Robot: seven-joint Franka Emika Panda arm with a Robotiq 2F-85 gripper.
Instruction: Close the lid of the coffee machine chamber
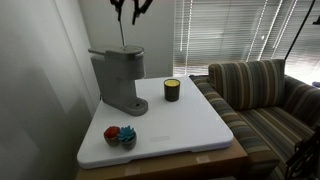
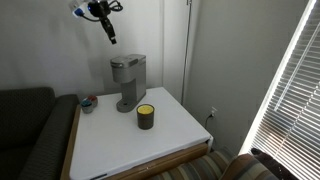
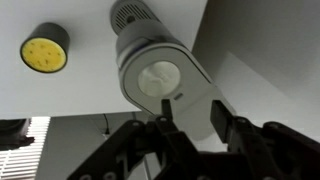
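Fingers (image 3: 224,118) of the gripper (image 3: 195,114) stand spread, with an open gap between them and nothing held. In the wrist view they reach in from the bottom edge, and the gap lies over the near end of the lid (image 3: 160,76), well above it. The lid is a rounded grey top with a pale disc at its middle. In both exterior views the gripper (image 1: 130,10) (image 2: 109,36) hangs high over the coffee machine (image 1: 112,82), well apart from it. The lid (image 1: 117,53) looks to lie flat on the coffee machine chamber (image 2: 127,68). A thin dark line rises from the top of the machine in an exterior view; I cannot tell what it is. The machine stands at the back of a white table (image 1: 190,122), near the wall. Its round base plate (image 3: 133,14) shows in the wrist view. 1 dark jar (image 1: 172,90) with a yellow top (image 3: 45,53) sits beside the machine, apart from it. Two small objects, one blue and one red, sit near the table's edge.
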